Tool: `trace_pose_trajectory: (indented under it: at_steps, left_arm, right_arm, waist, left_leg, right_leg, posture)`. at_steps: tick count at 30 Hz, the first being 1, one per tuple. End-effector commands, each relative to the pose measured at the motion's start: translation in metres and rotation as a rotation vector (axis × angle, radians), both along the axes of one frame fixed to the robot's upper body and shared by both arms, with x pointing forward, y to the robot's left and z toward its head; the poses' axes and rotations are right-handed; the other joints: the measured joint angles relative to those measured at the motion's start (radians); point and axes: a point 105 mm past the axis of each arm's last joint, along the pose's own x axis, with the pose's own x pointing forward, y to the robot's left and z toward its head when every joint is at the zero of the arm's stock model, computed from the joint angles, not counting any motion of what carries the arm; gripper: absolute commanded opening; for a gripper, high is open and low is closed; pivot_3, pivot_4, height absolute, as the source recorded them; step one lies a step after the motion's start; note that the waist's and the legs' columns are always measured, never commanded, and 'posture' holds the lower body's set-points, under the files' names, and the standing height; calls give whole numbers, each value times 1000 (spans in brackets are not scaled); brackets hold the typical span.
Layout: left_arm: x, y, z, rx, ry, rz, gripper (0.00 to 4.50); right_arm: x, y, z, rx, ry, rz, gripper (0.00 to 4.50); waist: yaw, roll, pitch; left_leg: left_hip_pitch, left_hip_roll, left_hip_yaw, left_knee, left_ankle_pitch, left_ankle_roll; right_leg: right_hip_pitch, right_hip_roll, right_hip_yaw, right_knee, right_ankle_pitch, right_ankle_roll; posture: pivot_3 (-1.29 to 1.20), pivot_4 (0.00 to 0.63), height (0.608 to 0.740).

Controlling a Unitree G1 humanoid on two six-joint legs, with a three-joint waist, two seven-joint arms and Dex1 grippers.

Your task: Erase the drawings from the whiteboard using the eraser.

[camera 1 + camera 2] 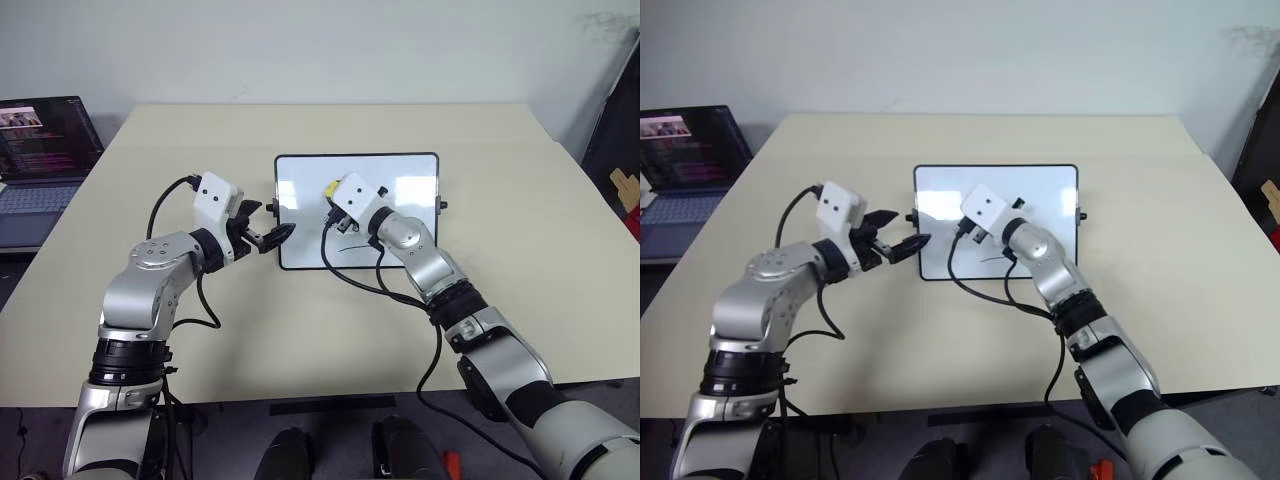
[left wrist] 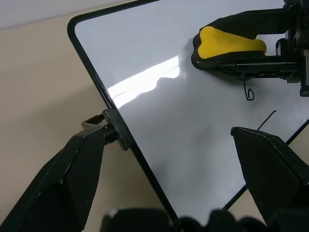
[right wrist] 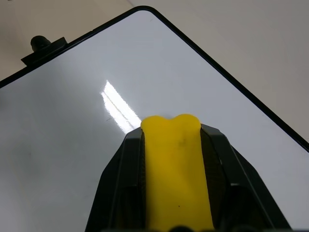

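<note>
Left wrist view: left gripper point(image 1: 268, 238) spread wide, its fingers straddling the left edge of the whiteboard point(image 1: 410, 170) at the side knob point(image 2: 115, 129) — steadying it, by the look. Board lies mid-table. To the right, the right gripper point(image 3: 175, 159) pinches the yellow eraser point(image 2: 227, 42) over the board's middle. Just beside it the drawings point(image 2: 249, 93) remain — a "6" and a short stroke. No character shows above them. Judged: erasing partly done at most; two marks left.
</note>
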Motion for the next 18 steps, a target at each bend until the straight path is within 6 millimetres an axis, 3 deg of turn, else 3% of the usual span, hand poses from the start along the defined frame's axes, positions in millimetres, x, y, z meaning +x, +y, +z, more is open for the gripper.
trace_pose_trajectory:
  at_steps: [1, 11, 14, 18]
  left_arm:
    - [-3, -8, 16, 4, -64, -41, 4500]
    - [-2, -11, 17, 2, -64, -54, 4500]
    - [-2, -11, 17, -1, -61, -57, 4500]
    - [-5, -13, 16, 2, -58, -84, 4500]
  right_arm:
    - [8, -45, -10, 21, 48, -133, 1175]
    - [1, -85, -27, -9, 82, -221, 1175]
    - [-3, -77, -13, 52, 45, -185, 1175]
    - [-22, -50, 22, 235, -5, -35, 1174]
  waist:
    - [9, 0, 0]
    - [11, -1, 0]
    - [10, -1, 0]
    - [7, -1, 1]
  left_leg:
    - [0, 0, 0, 0, 0, 0]
    - [4, -2, -3, 1, -1, 3]
    - [10, -2, -3, 1, -1, 4]
    - [14, -1, -2, -1, -1, 4]
  right_leg:
    - [0, 0, 0, 0, 0, 0]
    - [5, 0, -1, 1, 1, 1]
    - [12, 0, -2, 0, 1, 1]
    - [15, 0, -1, -1, 0, 1]
  posture:
    - [0, 150, 740]
    - [0, 150, 740]
    - [0, 150, 740]
    - [0, 150, 740]
